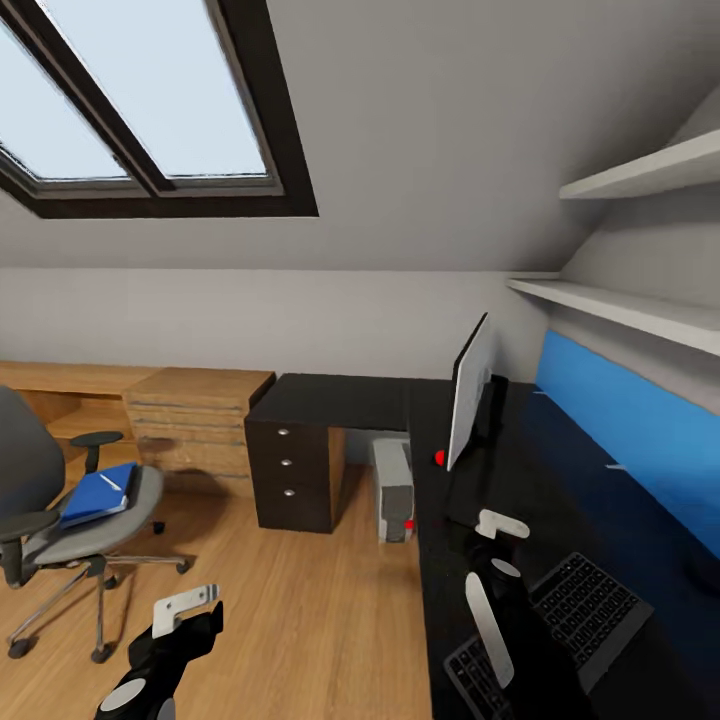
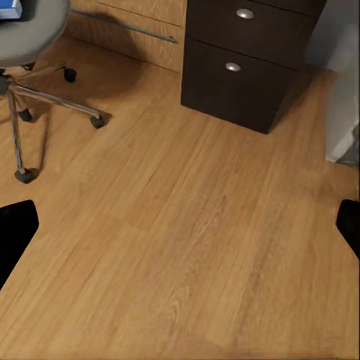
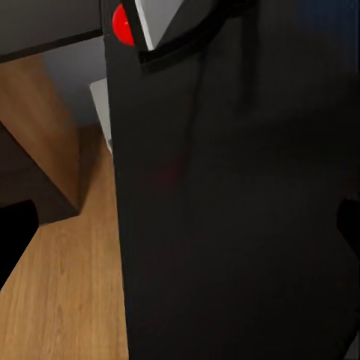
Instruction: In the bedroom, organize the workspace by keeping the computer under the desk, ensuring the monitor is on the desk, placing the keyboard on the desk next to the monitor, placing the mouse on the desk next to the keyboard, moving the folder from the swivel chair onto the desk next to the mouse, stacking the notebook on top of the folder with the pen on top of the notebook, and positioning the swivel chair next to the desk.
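The swivel chair (image 1: 40,500) stands at the left on the wood floor, apart from the desk (image 1: 440,600). On its seat lies the blue folder (image 1: 98,494) with a thin white pen (image 1: 110,482) on top. The monitor (image 1: 468,400) stands edge-on on the desk, and the keyboard (image 1: 590,610) lies nearer me. The grey computer (image 1: 393,488) sits under the desk. My right gripper (image 1: 497,530) hovers open over the desktop (image 3: 225,225) near the monitor's red-dotted corner (image 3: 124,22). My left gripper (image 1: 188,606) hangs open above bare floor (image 2: 187,225). The mouse is dimly in view on the desk by the blue panel; the notebook is out of view.
A black three-drawer unit (image 1: 295,470) holds up the desk's far end, with a light wood cabinet (image 1: 195,420) beside it. A blue back panel (image 1: 630,430) and wall shelves (image 1: 640,310) line the right. The chair's castors (image 2: 97,120) are near the left gripper.
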Controlling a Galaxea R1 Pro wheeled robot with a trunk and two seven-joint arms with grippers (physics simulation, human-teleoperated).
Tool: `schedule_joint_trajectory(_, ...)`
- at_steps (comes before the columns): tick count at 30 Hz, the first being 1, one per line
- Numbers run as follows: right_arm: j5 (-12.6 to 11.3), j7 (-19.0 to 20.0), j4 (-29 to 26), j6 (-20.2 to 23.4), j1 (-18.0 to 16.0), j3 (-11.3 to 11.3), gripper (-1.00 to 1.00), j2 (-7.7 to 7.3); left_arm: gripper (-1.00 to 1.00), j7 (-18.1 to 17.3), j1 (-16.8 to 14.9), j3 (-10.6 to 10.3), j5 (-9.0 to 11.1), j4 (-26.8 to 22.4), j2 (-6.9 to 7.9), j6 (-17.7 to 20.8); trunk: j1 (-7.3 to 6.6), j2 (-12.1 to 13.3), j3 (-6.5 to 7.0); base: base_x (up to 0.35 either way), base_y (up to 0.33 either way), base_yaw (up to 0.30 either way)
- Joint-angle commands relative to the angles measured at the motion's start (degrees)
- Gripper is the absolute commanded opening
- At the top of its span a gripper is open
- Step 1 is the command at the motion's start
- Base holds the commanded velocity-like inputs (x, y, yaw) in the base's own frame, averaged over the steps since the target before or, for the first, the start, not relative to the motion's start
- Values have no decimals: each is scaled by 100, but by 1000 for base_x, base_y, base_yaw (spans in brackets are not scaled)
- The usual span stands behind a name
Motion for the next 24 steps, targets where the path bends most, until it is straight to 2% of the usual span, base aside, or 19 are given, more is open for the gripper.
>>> schedule_joint_trajectory(1, -51, -28, -6, 15, -4, 0, 100, 2, 100, 23, 0, 3, 30, -13, -3, 27, 1, -5, -7, 30, -294, -263)
schedule_joint_trajectory(9, -51, -28, -6, 14, -4, 0, 100, 2, 100, 23, -1, 3, 30, -1, -3, 27, 1, -5, -7, 125, -260, -164)
schedule_joint_trajectory(20, -28, -35, -9, -9, -4, 0, 100, -1, 100, 23, -1, 3, 22, 6, -3, 27, 1, -5, -7, 204, -239, -14)
schedule_joint_trajectory(24, -19, -37, -6, -25, -4, -10, 100, -17, 100, 23, -1, 3, 22, 6, -3, 30, 1, -5, -7, 76, -86, -12)
